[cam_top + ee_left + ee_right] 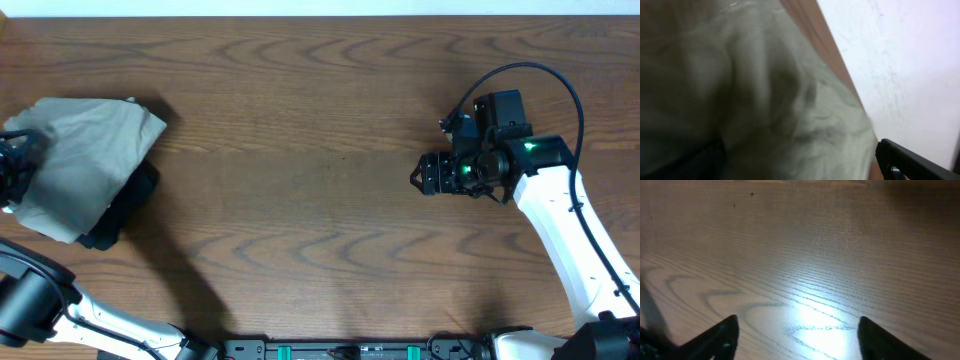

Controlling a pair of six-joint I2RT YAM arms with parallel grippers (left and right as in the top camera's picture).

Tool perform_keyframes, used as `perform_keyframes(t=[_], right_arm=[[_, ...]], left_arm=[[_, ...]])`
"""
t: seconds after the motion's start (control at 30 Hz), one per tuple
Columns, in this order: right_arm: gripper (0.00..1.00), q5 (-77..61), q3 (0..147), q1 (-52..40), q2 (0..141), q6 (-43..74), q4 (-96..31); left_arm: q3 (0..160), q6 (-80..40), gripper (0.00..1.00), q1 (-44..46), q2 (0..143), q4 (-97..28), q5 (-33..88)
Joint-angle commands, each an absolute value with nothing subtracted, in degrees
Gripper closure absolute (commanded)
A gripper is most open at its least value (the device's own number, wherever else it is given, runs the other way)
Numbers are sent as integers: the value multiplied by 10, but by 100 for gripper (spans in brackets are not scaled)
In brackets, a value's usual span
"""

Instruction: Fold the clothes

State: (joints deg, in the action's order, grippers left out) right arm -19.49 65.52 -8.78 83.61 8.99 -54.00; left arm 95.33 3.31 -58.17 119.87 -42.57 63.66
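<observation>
The clothes (pixel 85 165), pale khaki shorts, lie in a folded bundle at the table's far left. They fill the left wrist view (pixel 790 100) as blurred, creased fabric. My left gripper (pixel 12 170) sits at the bundle's left edge, half cut off by the frame. Both of its fingers (pixel 910 160) show, far apart at the lower left and lower right, so the jaws stand wide open against the cloth. My right gripper (pixel 422 175) hovers over bare wood at the right, far from the clothes. It is open (pixel 797 330), with nothing between its fingers.
A black garment (pixel 125 205) lies under the shorts and sticks out at their lower right edge. The wooden table (pixel 320 120) stretches between the arms. A white wall (pixel 900 60) runs past its far edge.
</observation>
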Motion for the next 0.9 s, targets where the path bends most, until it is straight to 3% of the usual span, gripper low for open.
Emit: perform_keyframes(t=[0.0, 0.27, 0.47, 0.87], right_arm=[[15, -193, 653, -83, 832, 94, -540], [1, -193, 653, -83, 832, 93, -520], [1, -189, 653, -81, 832, 87, -495], [1, -60, 653, -81, 844, 87, -455]], left_arm=[[956, 43, 2, -558, 1176, -432, 645], [956, 54, 2, -467, 1027, -444, 553], [956, 58, 2, -333, 950, -487, 471], [956, 58, 2, -20, 934, -539, 168]])
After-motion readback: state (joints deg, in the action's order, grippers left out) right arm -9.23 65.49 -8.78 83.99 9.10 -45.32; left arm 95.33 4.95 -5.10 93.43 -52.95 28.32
